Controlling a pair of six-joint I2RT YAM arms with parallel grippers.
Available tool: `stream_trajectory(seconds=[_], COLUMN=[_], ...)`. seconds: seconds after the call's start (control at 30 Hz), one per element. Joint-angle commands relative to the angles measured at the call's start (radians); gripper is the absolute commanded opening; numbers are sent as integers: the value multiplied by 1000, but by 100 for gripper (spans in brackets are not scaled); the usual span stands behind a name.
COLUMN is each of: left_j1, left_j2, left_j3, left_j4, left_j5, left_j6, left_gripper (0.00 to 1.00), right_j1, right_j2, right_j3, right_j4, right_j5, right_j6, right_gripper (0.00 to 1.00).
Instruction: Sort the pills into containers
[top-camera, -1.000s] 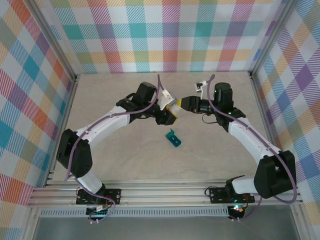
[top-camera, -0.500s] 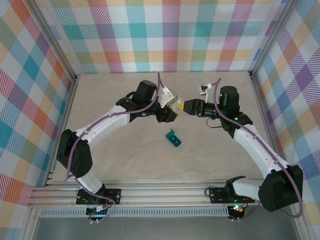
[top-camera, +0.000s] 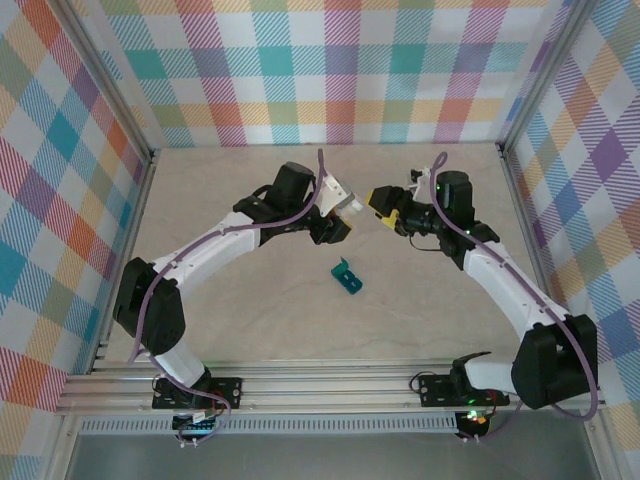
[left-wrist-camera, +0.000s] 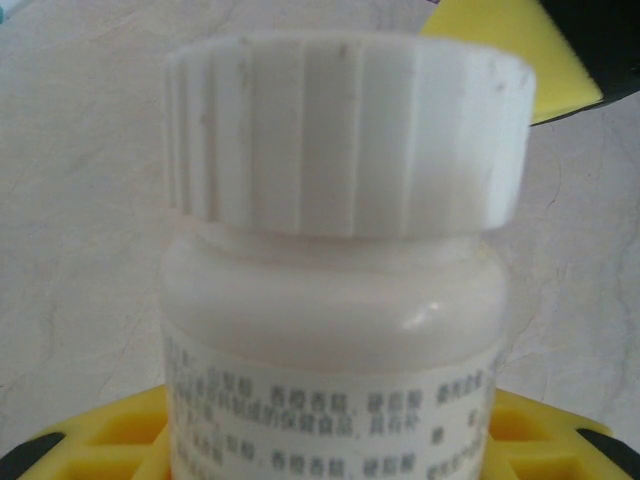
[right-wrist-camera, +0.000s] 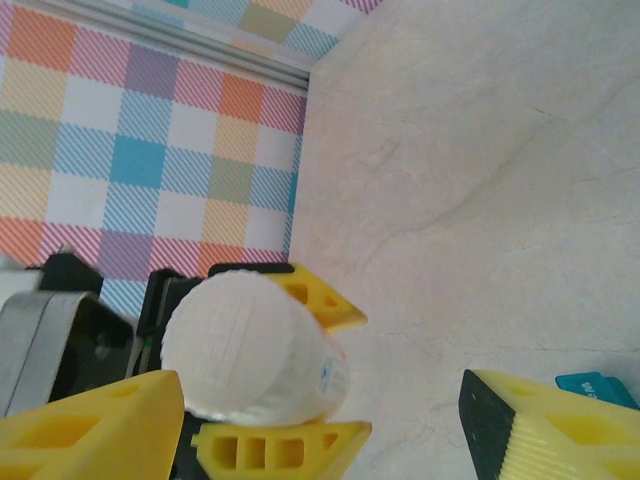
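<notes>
Right wrist view: white pill bottle clamped in left gripper, its cap aimed at right gripper, jaws apart, near but not touching. Teal pill box on table, nearer the bases, between both arms.

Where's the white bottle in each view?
Top external: white bottle, centre, in the left claw.
Left wrist: bottle large, central, cap up.
Right wrist: bottle lower left, cap toward camera.
Shared landmark: teal pill box, below the bottle in top external, bottom-right corner in right wrist.
</notes>
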Motion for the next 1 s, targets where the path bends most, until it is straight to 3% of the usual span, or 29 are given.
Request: stream_trajectory(seconds=[0.0,0.97], left_j1=[-15,-26], left_j2=[12,27], left_j3=[8,42], left_j4=[-26,-26], left_j5=[-6,18], left_j6=[28,22], left_gripper=[0,0], right_j1=[3,51], right_j2=[19,67], right_j3=[52,0], right_j4=[42,111], right_j5=[-1,-7], right_j6=[47,74], right_gripper=[73,62])
